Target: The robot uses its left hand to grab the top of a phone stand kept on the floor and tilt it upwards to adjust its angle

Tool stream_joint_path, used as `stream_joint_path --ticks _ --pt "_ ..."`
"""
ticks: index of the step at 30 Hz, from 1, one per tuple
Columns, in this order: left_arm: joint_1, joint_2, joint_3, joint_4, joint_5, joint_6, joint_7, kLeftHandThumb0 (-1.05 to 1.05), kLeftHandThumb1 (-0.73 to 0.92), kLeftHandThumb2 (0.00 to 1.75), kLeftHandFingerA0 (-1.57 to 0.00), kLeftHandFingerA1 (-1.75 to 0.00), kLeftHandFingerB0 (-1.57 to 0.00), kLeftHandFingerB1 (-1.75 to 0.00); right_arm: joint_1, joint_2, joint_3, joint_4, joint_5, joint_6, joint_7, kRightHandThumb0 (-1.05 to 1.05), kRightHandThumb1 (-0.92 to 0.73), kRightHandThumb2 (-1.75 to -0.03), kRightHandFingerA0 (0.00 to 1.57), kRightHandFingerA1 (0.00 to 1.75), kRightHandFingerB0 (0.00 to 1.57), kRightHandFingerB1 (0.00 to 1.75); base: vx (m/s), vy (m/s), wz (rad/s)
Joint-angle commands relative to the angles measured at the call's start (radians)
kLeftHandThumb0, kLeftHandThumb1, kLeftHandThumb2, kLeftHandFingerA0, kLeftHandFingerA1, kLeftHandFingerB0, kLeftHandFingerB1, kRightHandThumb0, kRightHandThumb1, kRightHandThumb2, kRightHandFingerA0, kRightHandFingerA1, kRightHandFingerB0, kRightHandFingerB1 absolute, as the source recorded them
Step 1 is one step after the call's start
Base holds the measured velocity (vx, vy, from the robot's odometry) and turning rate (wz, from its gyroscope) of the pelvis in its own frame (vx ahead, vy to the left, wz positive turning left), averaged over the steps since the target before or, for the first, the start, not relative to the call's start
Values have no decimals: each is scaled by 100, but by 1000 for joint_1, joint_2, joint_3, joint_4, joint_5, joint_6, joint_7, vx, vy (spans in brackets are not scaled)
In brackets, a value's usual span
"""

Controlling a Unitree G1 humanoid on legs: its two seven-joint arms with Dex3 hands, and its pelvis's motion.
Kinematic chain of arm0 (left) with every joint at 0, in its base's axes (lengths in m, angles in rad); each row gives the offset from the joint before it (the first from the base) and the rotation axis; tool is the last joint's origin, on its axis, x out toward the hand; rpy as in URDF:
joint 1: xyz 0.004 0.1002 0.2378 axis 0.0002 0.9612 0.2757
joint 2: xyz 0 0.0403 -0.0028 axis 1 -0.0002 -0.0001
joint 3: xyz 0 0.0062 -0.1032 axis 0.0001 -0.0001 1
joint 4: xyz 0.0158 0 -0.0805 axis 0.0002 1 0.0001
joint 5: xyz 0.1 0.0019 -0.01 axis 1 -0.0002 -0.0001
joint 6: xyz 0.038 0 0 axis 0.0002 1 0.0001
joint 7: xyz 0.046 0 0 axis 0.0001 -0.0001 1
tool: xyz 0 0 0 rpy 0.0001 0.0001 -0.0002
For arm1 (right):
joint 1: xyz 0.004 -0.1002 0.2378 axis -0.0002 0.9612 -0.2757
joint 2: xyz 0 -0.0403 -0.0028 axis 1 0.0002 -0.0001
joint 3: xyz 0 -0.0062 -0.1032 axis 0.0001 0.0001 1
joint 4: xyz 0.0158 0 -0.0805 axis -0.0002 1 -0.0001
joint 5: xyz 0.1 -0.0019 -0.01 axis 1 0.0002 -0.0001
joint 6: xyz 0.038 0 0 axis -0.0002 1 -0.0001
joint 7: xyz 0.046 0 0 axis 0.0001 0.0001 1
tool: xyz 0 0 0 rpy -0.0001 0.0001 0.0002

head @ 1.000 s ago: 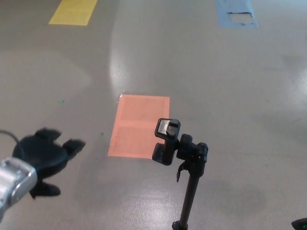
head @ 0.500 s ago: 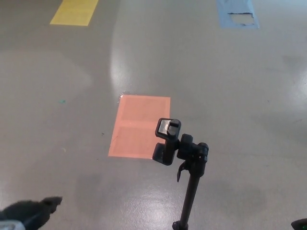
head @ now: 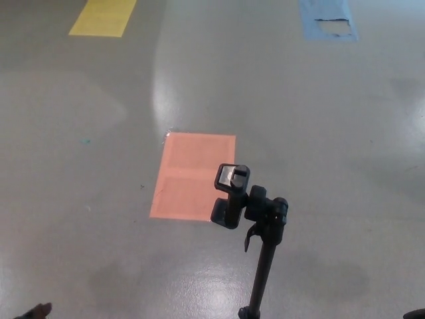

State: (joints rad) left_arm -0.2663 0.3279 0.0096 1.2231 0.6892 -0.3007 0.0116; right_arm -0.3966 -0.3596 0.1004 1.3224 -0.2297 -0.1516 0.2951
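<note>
**Stand upright mid-floor, left hand barely in frame**

While only a dark sliver of the left hand (head: 36, 311) shows at the bottom-left edge, its fingers can't be read: open or closed, cannot tell, and nothing visibly held. A dark bit at the bottom-right corner may be the right hand, too little to say.

Phone stand (head: 255, 229) sits on the grey floor (head: 332, 133), up and to the right of the left hand, well apart from it. Long axis: black pole running near vertical, leaning slightly right toward the top, its lower end cut off by the bottom edge. Clamp head (head: 232, 193) on top, off to the pole's left side, so it faces the left hand's side. By position the left hand looks no nearer to it than the right-corner bit.

Look: all black, jointed knuckle with small lever below, the cradle's upper jaw showing a pale inner face, no phone in it. Head overlaps the lower-right corner of an orange floor patch (head: 192, 173).

Whether the head is already tilted up, can't judge from this angle; fits either reaching in or pulled away.
</note>
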Motion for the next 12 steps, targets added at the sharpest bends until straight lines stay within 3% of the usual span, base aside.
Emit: stream_joint_path --ticks 1,5,6,7,12 --pt "-2 19 103 51 -213 -39 -96 -80 77 106 -1 -18 0 -13 3 -10 0 -1 -8 -7 -9 -38 -46 -106 1 51 0 49 0 0 0" --pt "-6 32 107 51 -218 -46 -114 -80 77 106 -1 -18 0 -12 -2 -1 -12 0 6 3 -7 -38 -45 -106 1 51 0 49 0 0 0" --pt "-4 34 106 52 -222 -45 -128 -80 78 106 0 -16 0 -12 2 -1 -14 -1 8 3 -6 -80 -83 -66 13 36 13 28 0 0 0" --pt "-1 35 107 53 -225 -47 -136 -80 78 106 0 -16 0 -12 7 -2 -15 -2 9 3 -7 -38 -44 -105 1 51 0 49 0 0 0" --pt "-5 41 114 52 -263 -46 -172 -81 75 102 -5 -23 -4 -12 12 -8 -20 -2 9 -8 -6 -38 -45 -106 1 51 0 50 0 0 0"
